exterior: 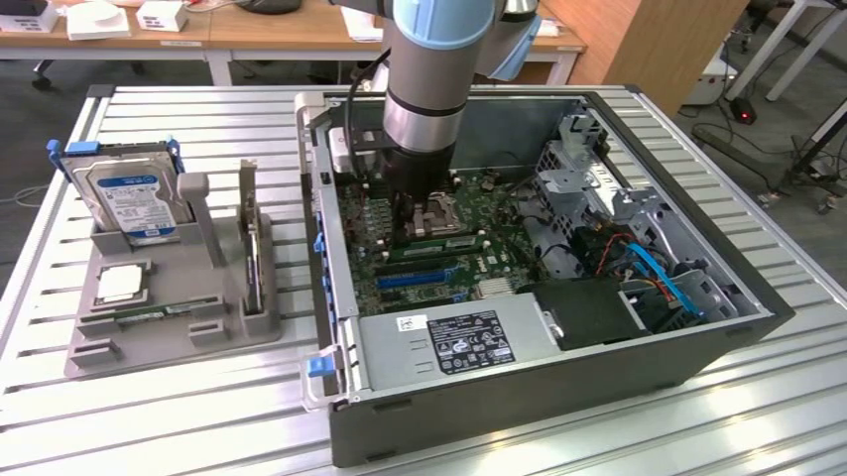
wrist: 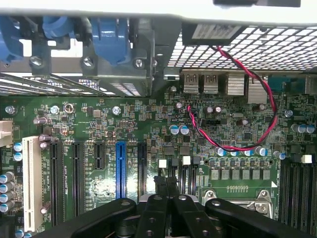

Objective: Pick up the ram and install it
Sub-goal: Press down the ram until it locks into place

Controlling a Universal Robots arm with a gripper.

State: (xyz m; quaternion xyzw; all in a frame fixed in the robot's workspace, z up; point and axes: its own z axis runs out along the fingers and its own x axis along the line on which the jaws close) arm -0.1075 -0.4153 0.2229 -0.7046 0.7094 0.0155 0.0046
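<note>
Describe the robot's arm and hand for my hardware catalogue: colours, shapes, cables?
The arm is a silver-grey cylinder with a light blue joint cap above and a black section at the wrist. A black cable runs down beside it. The hand is matte black, with bolted linkage bars and narrow fingers.

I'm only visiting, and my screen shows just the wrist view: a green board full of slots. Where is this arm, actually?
Observer: The arm reaches down into an open computer case lying on a slatted metal table.
Visitor: Is anything beside the case?
Observer: A grey holder at the exterior view's left, with a blue-labelled hard drive standing in it.
Visitor: And the ram?
Observer: A narrow green stick, seemingly the ram, is in a slot on the board, at the hand's fingers.
</note>
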